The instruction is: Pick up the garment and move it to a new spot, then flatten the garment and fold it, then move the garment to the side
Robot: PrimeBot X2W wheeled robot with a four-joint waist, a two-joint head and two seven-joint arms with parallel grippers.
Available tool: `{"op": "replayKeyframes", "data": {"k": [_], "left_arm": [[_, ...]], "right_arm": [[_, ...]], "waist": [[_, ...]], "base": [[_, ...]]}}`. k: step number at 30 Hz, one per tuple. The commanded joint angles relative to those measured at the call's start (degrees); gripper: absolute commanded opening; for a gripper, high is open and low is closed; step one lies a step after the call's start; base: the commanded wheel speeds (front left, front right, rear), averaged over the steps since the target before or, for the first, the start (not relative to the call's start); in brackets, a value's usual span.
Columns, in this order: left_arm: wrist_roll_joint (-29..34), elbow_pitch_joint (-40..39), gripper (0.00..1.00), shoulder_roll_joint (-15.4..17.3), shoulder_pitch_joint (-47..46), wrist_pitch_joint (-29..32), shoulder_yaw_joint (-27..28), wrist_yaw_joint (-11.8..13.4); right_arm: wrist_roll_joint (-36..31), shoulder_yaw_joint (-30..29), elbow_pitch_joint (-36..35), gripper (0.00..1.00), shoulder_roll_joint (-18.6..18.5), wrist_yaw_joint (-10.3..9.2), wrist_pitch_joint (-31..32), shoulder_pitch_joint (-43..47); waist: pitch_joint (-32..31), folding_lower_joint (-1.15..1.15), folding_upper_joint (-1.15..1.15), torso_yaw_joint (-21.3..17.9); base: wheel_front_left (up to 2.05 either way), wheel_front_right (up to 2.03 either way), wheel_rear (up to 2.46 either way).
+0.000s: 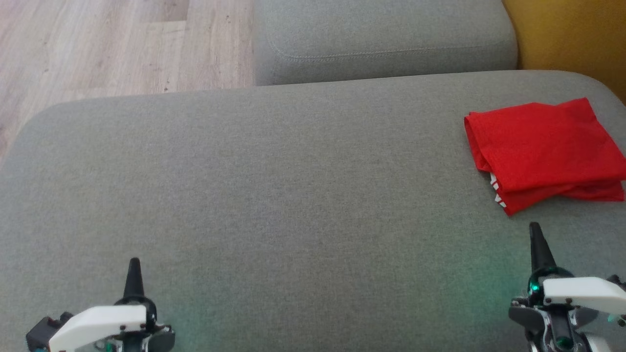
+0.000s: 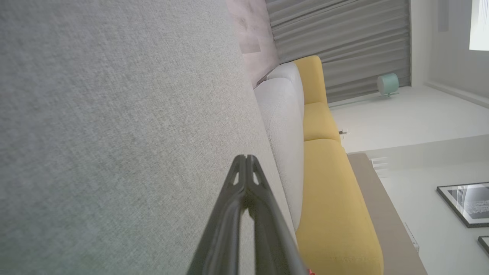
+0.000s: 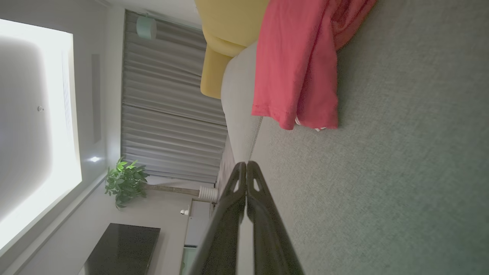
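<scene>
The garment [image 1: 543,151] is red and lies folded into a rough rectangle at the right end of the grey sofa seat [image 1: 274,195], with a bit of white print at its near left corner. It appears again in the right wrist view as a red garment [image 3: 298,68] beyond the fingertips. My right gripper [image 1: 535,230] is shut, empty, a short way in front of the garment and apart from it. At the lower left, far from the garment, my left gripper [image 1: 134,264] is shut and empty. Both pairs of fingertips [image 2: 245,158] [image 3: 246,165] meet in the wrist views.
A grey back cushion [image 1: 386,39] lies beyond the seat, with a yellow cushion [image 1: 572,34] at the far right. Wooden floor [image 1: 107,44] shows past the seat's far left edge. The wrist views show a curtain [image 3: 168,107], a plant [image 3: 124,181] and a yellow sofa part [image 2: 328,183].
</scene>
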Motion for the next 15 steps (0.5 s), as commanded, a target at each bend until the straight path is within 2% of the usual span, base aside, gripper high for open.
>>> {"op": "replayKeyframes", "data": {"k": [1,15], "left_arm": [[-1.07,-1.65,0.0,0.15,-3.5,0.41,2.36,-0.84],[-7.44,-1.47,0.0,-1.25,-4.98,2.75,6.05,-3.36]], "right_arm": [[1.5,0.74,-2.36,0.0,-1.13,0.17,0.37,-3.24],[10.73,-0.49,-2.63,0.0,-1.12,0.2,1.94,-4.6]], "waist": [[0.04,0.0,0.0,0.0],[0.55,0.0,0.0,-0.08]], "base": [[0.0,0.0,0.0],[0.0,0.0,0.0]]}}
